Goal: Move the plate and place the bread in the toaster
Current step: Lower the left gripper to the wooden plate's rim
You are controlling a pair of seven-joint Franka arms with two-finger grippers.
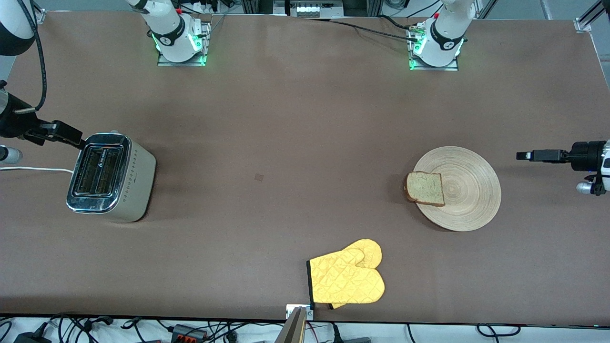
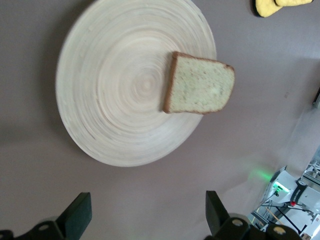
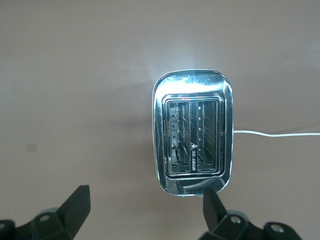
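The pale wood plate (image 1: pixel 469 190) lies toward the left arm's end of the table. The bread (image 1: pixel 425 189) lies on the plate's rim on the side toward the right arm's end and overhangs it slightly. The left wrist view shows the plate (image 2: pixel 125 85) and bread (image 2: pixel 200 85). My left gripper (image 1: pixel 524 155) is open and empty (image 2: pixel 148 207), over bare table beside the plate. The toaster (image 1: pixel 110 176) stands at the right arm's end, both slots empty (image 3: pixel 192 135). My right gripper (image 1: pixel 71 136) is open and empty (image 3: pixel 146 205), well above the toaster's top and off to its side.
A yellow oven mitt (image 1: pixel 348 276) lies near the table's front edge, nearer the camera than the plate; its tip shows in the left wrist view (image 2: pixel 272 5). The toaster's white cord (image 1: pixel 28 169) runs off the table's end (image 3: pixel 280 134).
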